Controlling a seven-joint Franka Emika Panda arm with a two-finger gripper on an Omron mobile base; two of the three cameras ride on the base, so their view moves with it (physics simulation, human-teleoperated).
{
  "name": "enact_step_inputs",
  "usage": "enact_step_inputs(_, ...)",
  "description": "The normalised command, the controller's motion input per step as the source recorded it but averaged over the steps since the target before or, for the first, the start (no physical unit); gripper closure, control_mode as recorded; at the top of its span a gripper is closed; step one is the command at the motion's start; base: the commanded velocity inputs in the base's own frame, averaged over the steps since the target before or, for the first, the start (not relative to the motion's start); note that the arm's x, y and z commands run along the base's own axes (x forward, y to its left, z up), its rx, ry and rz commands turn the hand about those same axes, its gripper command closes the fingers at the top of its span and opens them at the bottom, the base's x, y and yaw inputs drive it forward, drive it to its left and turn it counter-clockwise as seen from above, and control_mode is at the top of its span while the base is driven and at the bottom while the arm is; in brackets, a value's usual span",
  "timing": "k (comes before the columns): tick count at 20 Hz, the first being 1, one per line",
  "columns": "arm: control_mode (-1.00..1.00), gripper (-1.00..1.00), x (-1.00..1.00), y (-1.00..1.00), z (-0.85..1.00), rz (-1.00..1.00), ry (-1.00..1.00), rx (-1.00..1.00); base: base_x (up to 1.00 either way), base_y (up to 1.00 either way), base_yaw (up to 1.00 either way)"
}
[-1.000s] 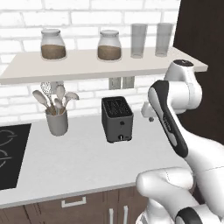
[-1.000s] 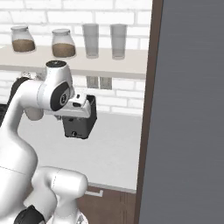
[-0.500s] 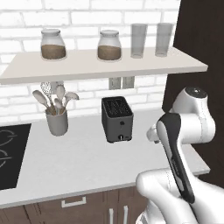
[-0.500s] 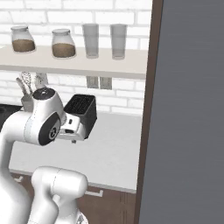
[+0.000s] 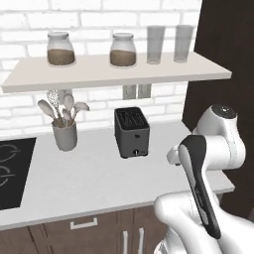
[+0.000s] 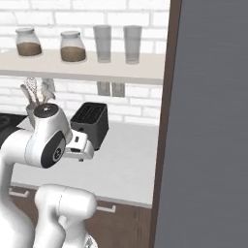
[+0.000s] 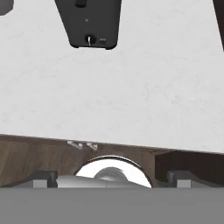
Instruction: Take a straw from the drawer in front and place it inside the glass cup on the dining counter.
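Note:
My gripper [image 7: 113, 178] is open, its two dark fingertips [image 7: 44, 176] set wide apart with nothing between them. It hangs over the front edge of the pale worktop [image 7: 131, 92] and looks down at the dark brown cabinet front below. My hand [image 6: 80, 147] is in front of the black toaster [image 6: 90, 121]. A dark brown drawer front [image 5: 101, 222] with a horizontal silver handle sits shut under the worktop. The straw, the glass cup and the dining counter are out of view.
On the worktop stand a toaster [image 5: 132, 132] and a grey utensil pot [image 5: 65, 135], with a black hob [image 5: 12, 171] at the left. The shelf [image 5: 114, 72] carries two jars and two tall glasses [image 5: 155, 44]. A dark tall panel [image 6: 208, 126] rises at the right.
The arm has folded downward, so the elbow and hand have dropped from toaster height toward the worktop's front edge. The gripper has stayed open.

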Motion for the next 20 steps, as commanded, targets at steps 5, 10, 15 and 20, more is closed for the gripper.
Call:
enact_step_inputs(5, 1.0, -1.0, 0.0, 0.0, 0.0, 0.0, 0.0, 0.0, -0.5, 0.38, -0.08)
enact_step_inputs(10, 1.0, -1.0, 0.0, 0.0, 0.0, 0.0, 0.0, 0.0, -0.34, 0.52, -0.13)
enact_step_inputs(15, 1.0, -1.0, 0.0, 0.0, 0.0, 0.0, 0.0, 0.0, -0.41, 0.46, -0.22)
enact_step_inputs(20, 1.0, -1.0, 0.0, 0.0, 0.0, 0.0, 0.0, 0.0, -0.63, 0.34, -0.36)
